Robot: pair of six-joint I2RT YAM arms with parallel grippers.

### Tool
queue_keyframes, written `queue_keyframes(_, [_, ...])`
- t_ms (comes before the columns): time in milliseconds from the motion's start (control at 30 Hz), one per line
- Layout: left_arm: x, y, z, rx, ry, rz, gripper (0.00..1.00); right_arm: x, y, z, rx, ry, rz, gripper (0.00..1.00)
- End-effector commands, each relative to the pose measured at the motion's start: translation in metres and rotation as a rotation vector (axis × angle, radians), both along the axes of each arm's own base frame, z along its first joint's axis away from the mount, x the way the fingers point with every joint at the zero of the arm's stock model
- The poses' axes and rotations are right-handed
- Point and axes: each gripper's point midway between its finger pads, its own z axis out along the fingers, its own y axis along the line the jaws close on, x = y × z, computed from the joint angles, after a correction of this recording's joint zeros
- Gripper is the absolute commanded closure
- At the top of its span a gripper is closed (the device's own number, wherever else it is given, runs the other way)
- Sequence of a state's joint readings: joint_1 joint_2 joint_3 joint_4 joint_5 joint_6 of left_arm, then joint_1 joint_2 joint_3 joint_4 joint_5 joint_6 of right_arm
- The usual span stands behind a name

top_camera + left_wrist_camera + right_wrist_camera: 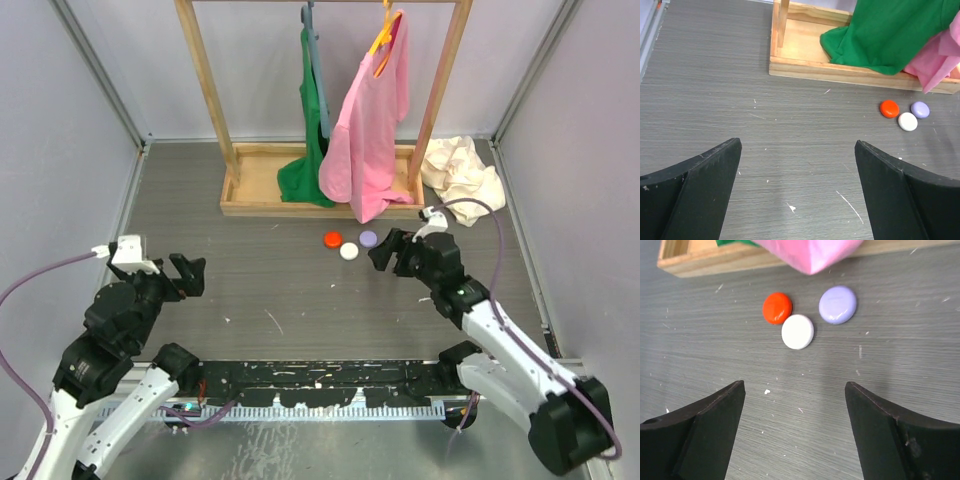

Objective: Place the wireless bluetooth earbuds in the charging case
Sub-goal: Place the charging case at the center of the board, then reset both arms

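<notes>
- We see the table (300, 300) with a wooden rack (250, 190) at its far side.
- Left gripper (797, 147): fingers spread wide, holding nothing.
- Right gripper (795, 387): fingers apart, empty, near the discs.
- A red disc (777, 308), a white disc (797, 331) and a lilac disc (838, 304) lie clustered beside the rack. We cannot tell earbud from case.

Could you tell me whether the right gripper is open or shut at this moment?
Open: the right gripper has its fingers wide apart, with only table showing between them.
</notes>
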State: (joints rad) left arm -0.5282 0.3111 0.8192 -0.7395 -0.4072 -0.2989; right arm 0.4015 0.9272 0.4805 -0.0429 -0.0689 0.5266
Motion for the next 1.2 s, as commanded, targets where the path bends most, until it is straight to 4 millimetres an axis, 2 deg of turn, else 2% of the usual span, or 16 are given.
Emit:
queue_keyframes(0, [-0.005,0.007,0.012,-0.061,-0.049,0.032,0.02,-0.011,-0.032,0.043,-0.060,-0.143,-0.093,0.06])
queue_keyframes(33, [-0.008,0.007,0.012,-0.071,-0.054,0.030,0.02,-0.014,-0.038,0.053,-0.060,-0.177,-0.108,0.01])
queue_keyframes(67, [-0.010,0.007,0.012,-0.081,-0.054,0.028,0.02,-0.017,-0.044,0.063,-0.062,-0.210,-0.129,0.00])
queue_keyframes(267, [-0.022,0.007,0.016,-0.126,-0.063,0.006,0.02,-0.042,-0.087,0.124,-0.106,-0.393,-0.267,0.00])
queue_keyframes(433, [-0.031,0.013,0.018,-0.152,-0.077,0.012,0.02,-0.067,-0.113,0.160,-0.136,-0.486,-0.325,0.00])
queue_keyframes(600, [-0.038,0.017,0.009,-0.163,-0.069,0.016,0.02,-0.088,-0.130,0.189,-0.141,-0.577,-0.363,0.00])
queue_keyframes(667, [-0.040,0.017,0.005,-0.175,-0.072,0.015,0.02,-0.095,-0.135,0.193,-0.143,-0.609,-0.372,0.00])
queue_keyframes(800, [-0.039,0.014,-0.004,-0.194,-0.068,0.011,0.02,-0.099,-0.140,0.187,-0.156,-0.620,-0.385,0.00])
queue_keyframes(1033, [-0.036,0.013,-0.019,-0.177,-0.039,0.017,0.02,-0.096,-0.137,0.175,-0.174,-0.599,-0.365,0.00])
queue_keyframes(1167, [-0.036,0.012,-0.019,-0.182,-0.039,0.016,0.02,-0.094,-0.133,0.173,-0.177,-0.591,-0.345,0.00])
